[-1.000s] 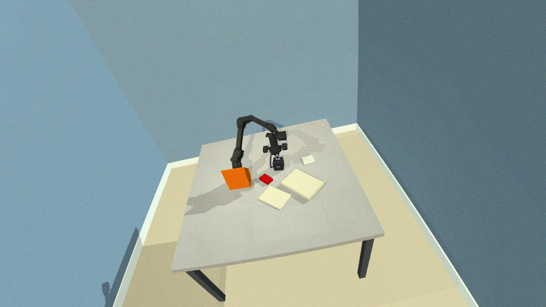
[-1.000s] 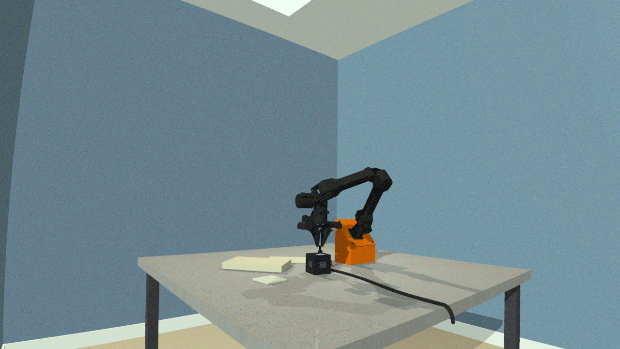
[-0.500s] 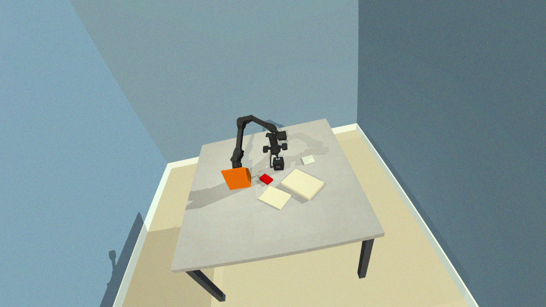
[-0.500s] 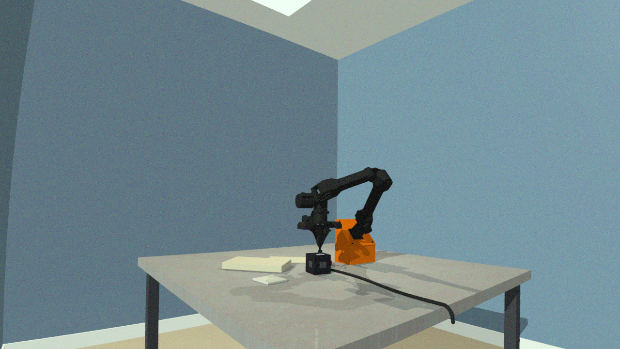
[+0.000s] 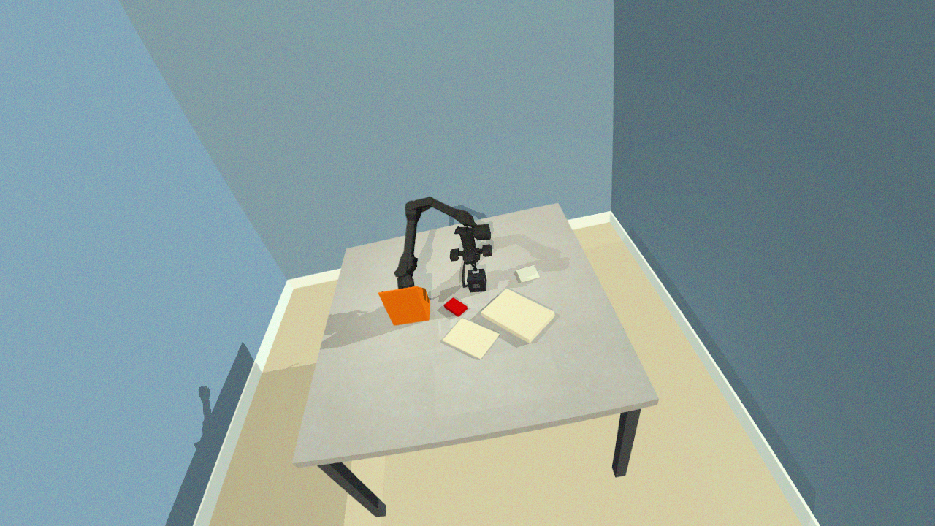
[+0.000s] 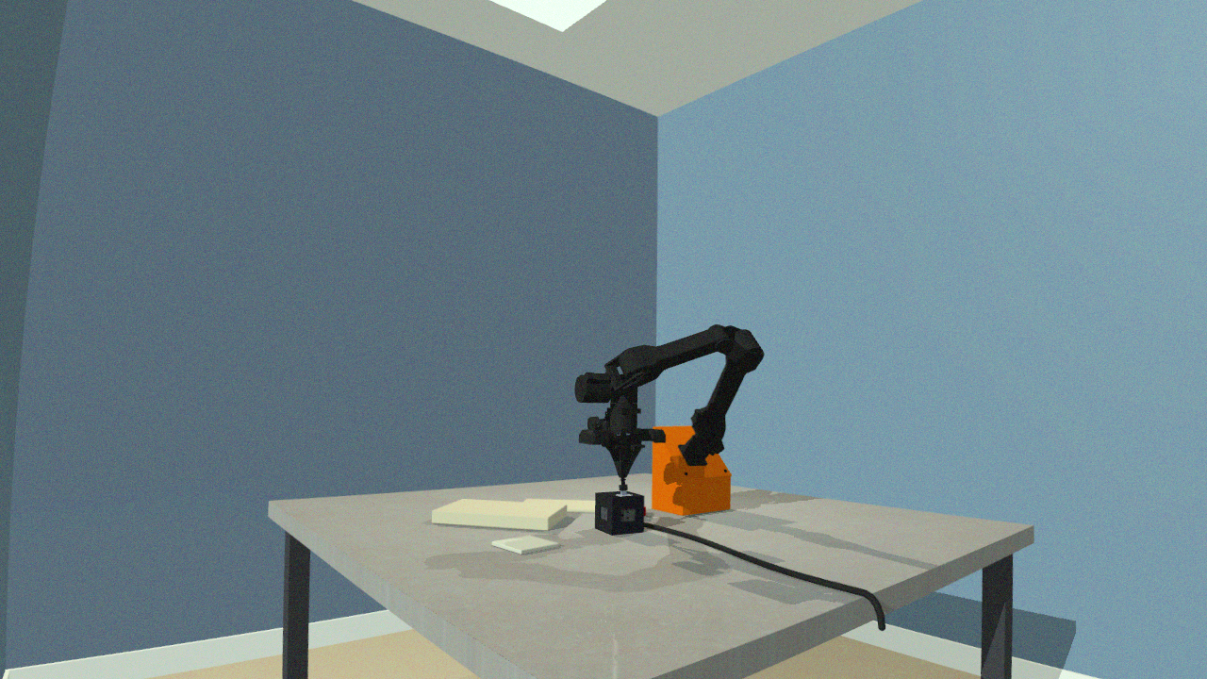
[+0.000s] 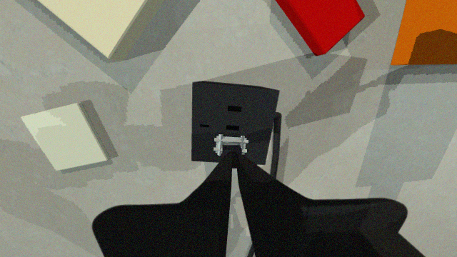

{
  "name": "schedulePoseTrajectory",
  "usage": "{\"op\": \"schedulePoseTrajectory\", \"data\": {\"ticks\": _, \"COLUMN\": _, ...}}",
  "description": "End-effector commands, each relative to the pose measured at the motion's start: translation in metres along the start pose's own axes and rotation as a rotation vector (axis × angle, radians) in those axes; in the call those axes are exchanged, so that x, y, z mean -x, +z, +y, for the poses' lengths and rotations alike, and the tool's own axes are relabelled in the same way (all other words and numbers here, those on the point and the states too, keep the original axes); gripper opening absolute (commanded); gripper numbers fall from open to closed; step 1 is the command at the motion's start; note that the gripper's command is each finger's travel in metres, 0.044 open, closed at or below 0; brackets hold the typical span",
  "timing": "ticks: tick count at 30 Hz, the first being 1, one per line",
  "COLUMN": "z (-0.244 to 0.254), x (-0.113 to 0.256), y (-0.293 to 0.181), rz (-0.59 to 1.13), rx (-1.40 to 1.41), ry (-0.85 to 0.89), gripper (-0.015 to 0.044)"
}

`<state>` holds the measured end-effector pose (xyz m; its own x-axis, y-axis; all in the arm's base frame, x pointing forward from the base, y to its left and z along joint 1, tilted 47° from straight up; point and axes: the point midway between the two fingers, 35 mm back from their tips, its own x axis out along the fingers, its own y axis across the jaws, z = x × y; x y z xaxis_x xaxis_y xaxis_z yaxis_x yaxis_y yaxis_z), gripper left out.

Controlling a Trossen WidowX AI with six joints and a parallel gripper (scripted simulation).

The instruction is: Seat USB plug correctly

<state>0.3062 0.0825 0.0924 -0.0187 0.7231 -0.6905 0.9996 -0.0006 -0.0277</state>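
The dark power cube (image 5: 477,285) (image 6: 609,517) (image 7: 210,107) stands on the table, with socket slots on its top face. A pale metallic bracket (image 7: 233,140) surrounds the socket nearest my fingers. The small black USB plug (image 6: 622,488) (image 7: 231,148) stands upright in that socket; its upper end is between my fingertips. My gripper (image 6: 622,480) (image 7: 233,160) points straight down, shut on the plug just above the cube. The fingers hide much of the plug, so its way round and depth cannot be told.
A black cable (image 6: 751,560) (image 7: 275,146) runs beside the cube and over the table edge. A red block (image 5: 455,307) (image 7: 326,21), the orange arm base (image 5: 406,306) (image 6: 690,491), a large cream slab (image 5: 517,315) (image 6: 498,515), a thinner slab (image 5: 470,338) and a small pale tile (image 5: 527,274) (image 7: 68,139) lie around it.
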Motion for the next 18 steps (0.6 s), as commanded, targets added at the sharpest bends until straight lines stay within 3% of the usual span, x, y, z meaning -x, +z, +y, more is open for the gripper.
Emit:
{"op": "schedulePoseTrajectory", "data": {"ticks": 1, "z": 0.0, "x": 0.003, "y": 0.0, "rz": -0.002, "rx": 0.007, "ry": 0.001, "gripper": 0.0}}
{"op": "schedulePoseTrajectory", "data": {"ticks": 18, "z": 0.0, "x": 0.014, "y": 0.0, "rz": -0.002, "rx": 0.007, "ry": 0.001, "gripper": 0.0}}
